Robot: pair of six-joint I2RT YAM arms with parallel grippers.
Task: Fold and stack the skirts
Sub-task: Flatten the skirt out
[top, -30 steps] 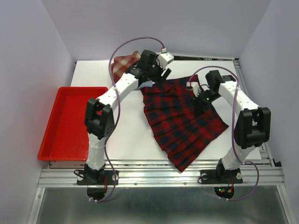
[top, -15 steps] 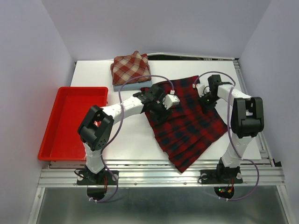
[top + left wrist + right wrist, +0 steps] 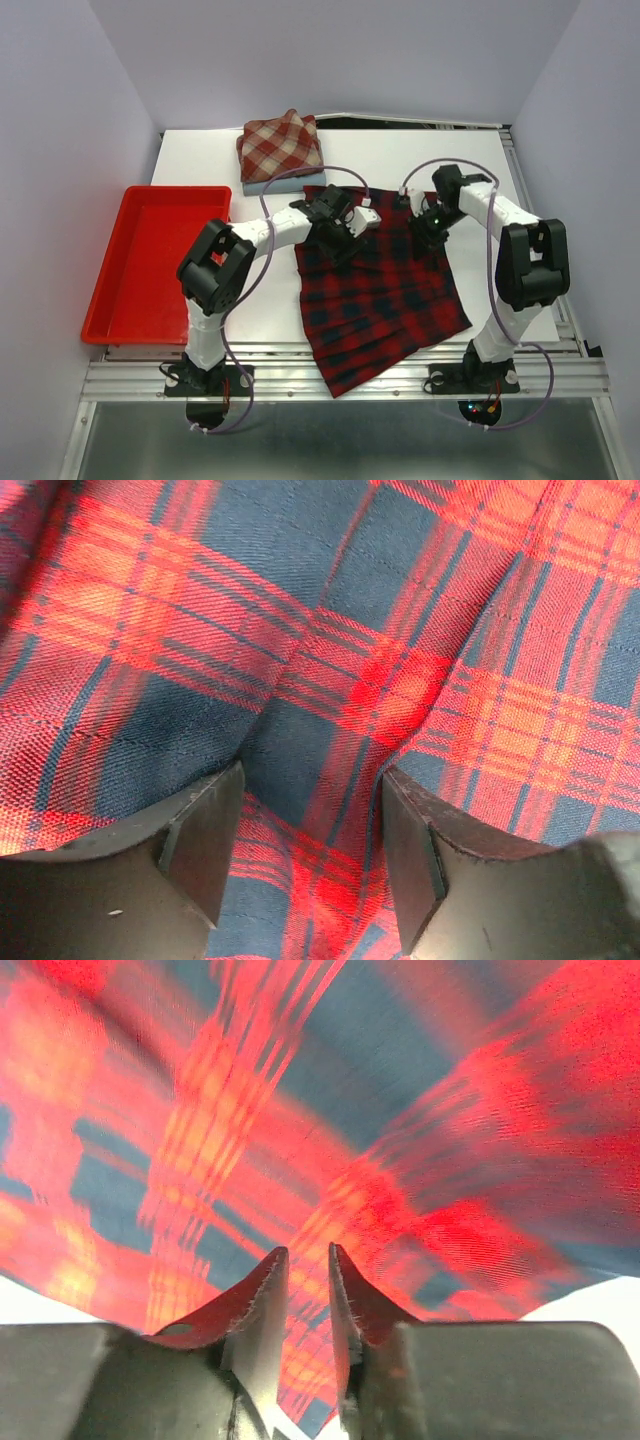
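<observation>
The red and navy plaid skirt point(image 3: 385, 295) lies spread flat on the white table, its hem toward the front edge. My left gripper point(image 3: 347, 238) rests on its upper left part; in the left wrist view point(image 3: 312, 780) the jaws stand apart with plaid cloth point(image 3: 400, 630) bulging between them. My right gripper point(image 3: 424, 228) is at the skirt's upper right edge; in the right wrist view point(image 3: 308, 1252) the fingers are almost together on the plaid cloth point(image 3: 300, 1080). The folded brick-red and cream check skirt point(image 3: 280, 142) lies on the folded light blue skirt point(image 3: 268, 186) at the back.
A red plastic tray point(image 3: 150, 260) sits at the table's left edge with nothing in it. Grey walls close in the back and both sides. A metal rail runs along the front, where the arm bases stand.
The left arm came back from the folded stack onto the plaid skirt. The right gripper moved a little lower. The plaid skirt slid and turned, its hem now farther left and nearer the front.
</observation>
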